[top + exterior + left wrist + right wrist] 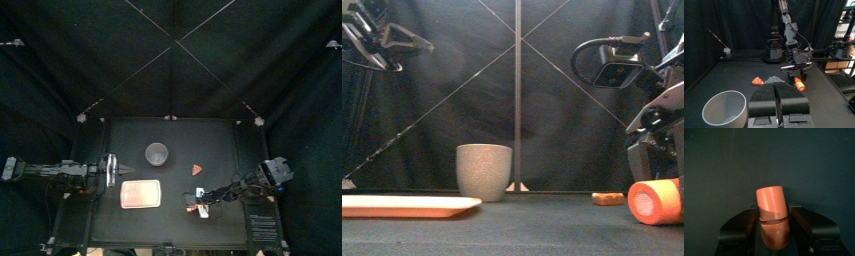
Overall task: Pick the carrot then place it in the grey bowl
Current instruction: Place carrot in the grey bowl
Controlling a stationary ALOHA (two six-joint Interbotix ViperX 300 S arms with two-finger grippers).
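Slippage worries us: the right gripper pinches the stubby orange toy carrot between 2 jaws low at the near right, and swinging it left to the far tall grey speckled cup could twist it loose, while the left gripper rests pressed together.

I work over a small black table with a dull, matte top, and the black back curtain hangs in soft folds behind its far edge. A left side curtain and a right side curtain, black too, close me in. The light is low and even, leaving only a faint grey sheen on the tabletop.
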